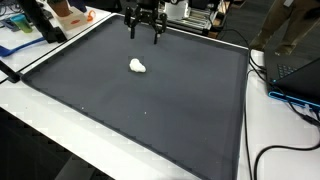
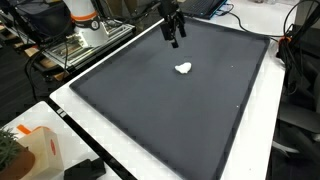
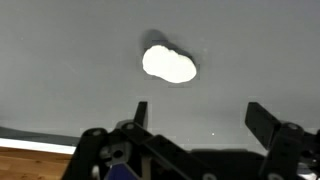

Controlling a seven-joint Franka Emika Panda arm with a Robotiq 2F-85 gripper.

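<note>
Jaws spread, white lump [image 3: 169, 64], lobes clearest in wrist view

The gripper [image 3: 196, 108] is built in black, with two flat, squared fingers [image 3: 262, 122]. Linkage bars and round pivot pins are seen at its base (a blue part shows beneath).

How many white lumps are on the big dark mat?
1. The white lump lies on the dark mat, toward its far end, near the open gripper and not touching it. Nothing looks hidden.
</note>
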